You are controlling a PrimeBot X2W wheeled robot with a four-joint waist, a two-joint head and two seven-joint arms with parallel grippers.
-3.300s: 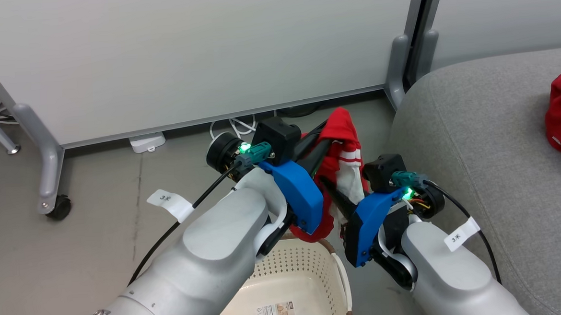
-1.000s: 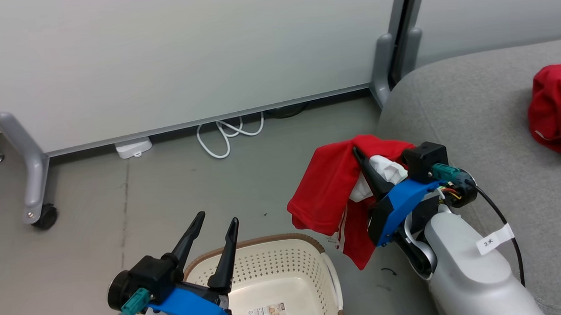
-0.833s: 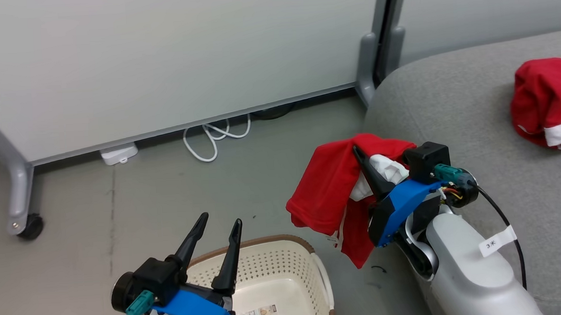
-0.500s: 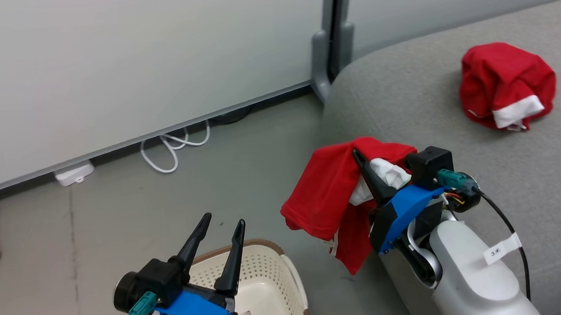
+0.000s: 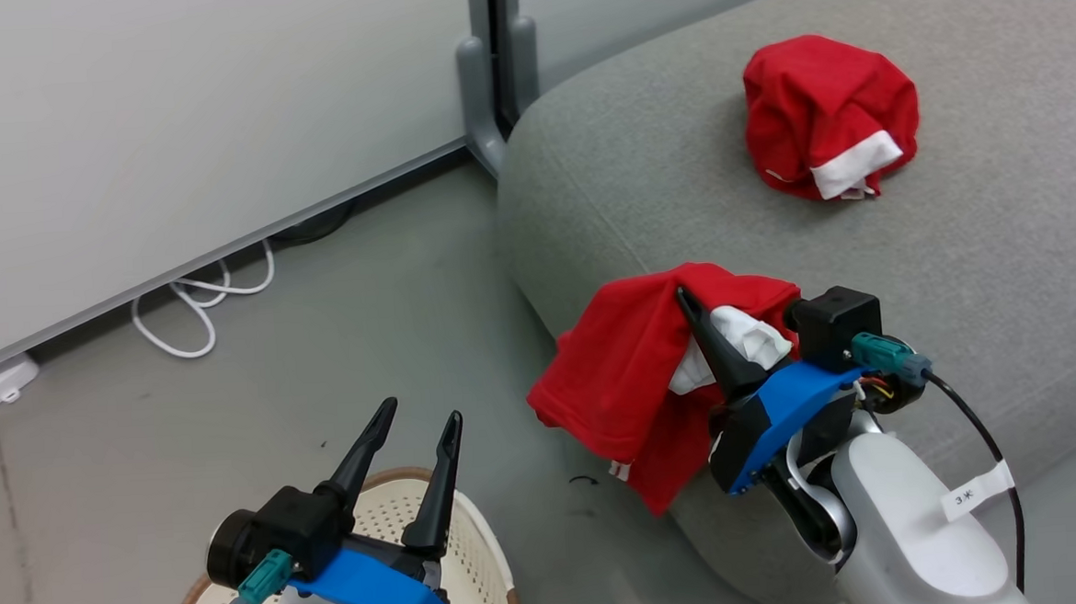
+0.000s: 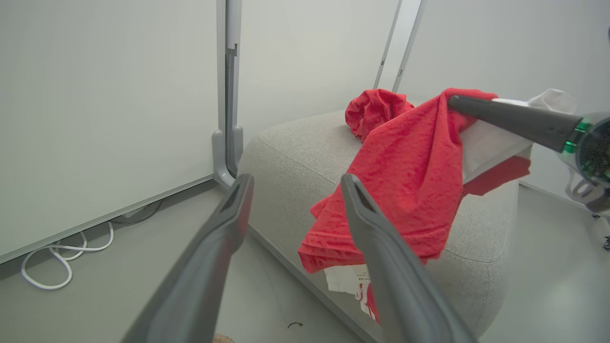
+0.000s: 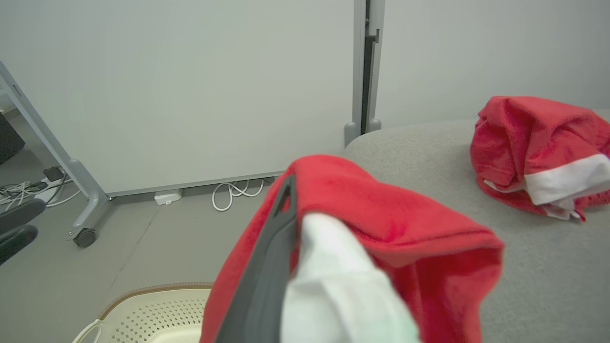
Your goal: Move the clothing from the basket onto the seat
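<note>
Head view: clothing (image 5: 624, 371) in right gripper (image 5: 686, 297) at rounded edge of seat (image 5: 588, 207)

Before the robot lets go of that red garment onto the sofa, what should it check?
1. Grip: right gripper shut on the held garment: ok.
2. Position: held garment fully above the seat: not ok, much hangs past the corner.
3. Landing: bare seat ahead, apart from the other garment: ok.
4. Other arm: left gripper open, empty, apart from the cloth: ok.
5. Leftovers: basket emptied: cannot tell, inside mostly hidden.
</note>
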